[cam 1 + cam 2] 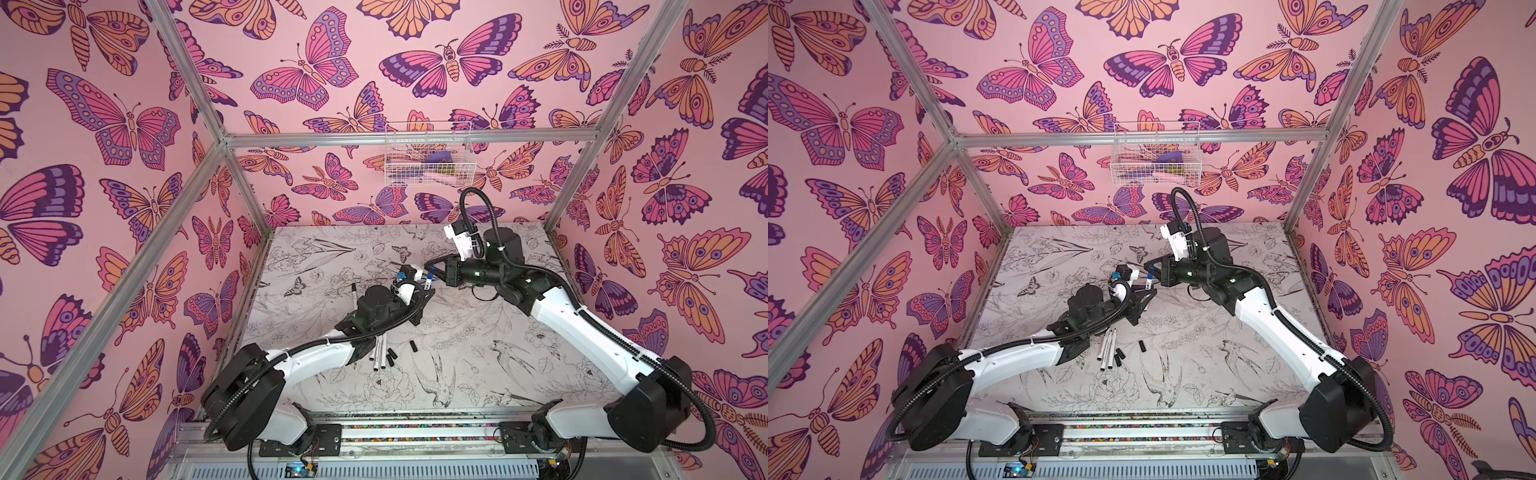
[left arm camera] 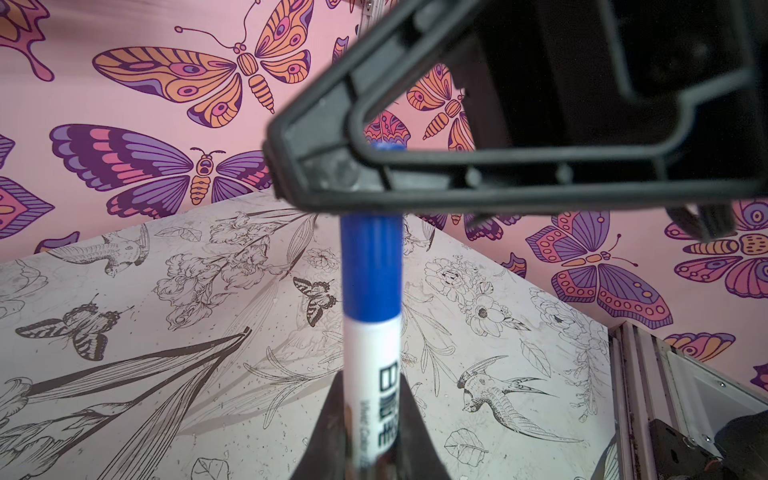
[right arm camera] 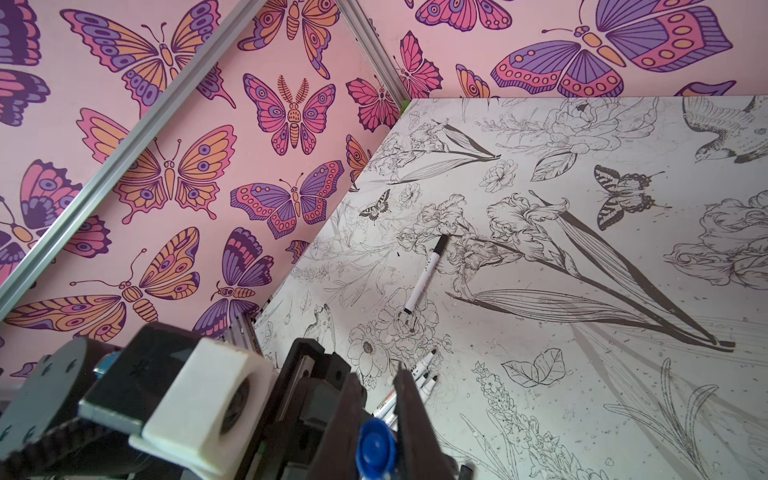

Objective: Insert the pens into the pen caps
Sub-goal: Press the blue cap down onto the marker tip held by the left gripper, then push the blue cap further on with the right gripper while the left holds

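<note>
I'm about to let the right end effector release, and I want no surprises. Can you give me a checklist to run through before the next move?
1. Left end effector shut on the white pen: ok.
2. Right end effector shut on the blue cap: ok.
3. Cap meets the pen with no visible gap: ok.
4. Cap pressed fully home: cannot tell.
5. Every pen capped: not ok; loose pens and black caps lie on the table.
</note>
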### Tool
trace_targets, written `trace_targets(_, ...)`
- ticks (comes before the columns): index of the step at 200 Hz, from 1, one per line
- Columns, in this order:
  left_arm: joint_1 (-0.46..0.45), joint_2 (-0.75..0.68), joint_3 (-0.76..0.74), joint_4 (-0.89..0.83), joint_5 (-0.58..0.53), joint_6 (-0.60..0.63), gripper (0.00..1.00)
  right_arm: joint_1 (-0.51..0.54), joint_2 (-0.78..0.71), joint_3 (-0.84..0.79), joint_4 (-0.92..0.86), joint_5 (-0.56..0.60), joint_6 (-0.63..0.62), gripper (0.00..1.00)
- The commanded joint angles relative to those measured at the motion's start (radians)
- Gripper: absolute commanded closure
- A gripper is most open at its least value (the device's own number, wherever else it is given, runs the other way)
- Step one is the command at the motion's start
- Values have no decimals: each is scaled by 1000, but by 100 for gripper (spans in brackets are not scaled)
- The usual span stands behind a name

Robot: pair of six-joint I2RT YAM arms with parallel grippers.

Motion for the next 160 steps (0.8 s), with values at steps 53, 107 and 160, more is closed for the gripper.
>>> trace_targets(53, 8, 4, 184, 171, -77, 167, 100, 50, 0, -42, -88, -60, -52, 97)
trace_targets(107, 26, -13, 272, 278, -80, 219, 100, 53, 0, -113, -169, 8, -94, 100)
trace_targets(160, 25, -55, 309, 285, -85, 305, 100, 60, 31, -120, -286, 97, -183, 100)
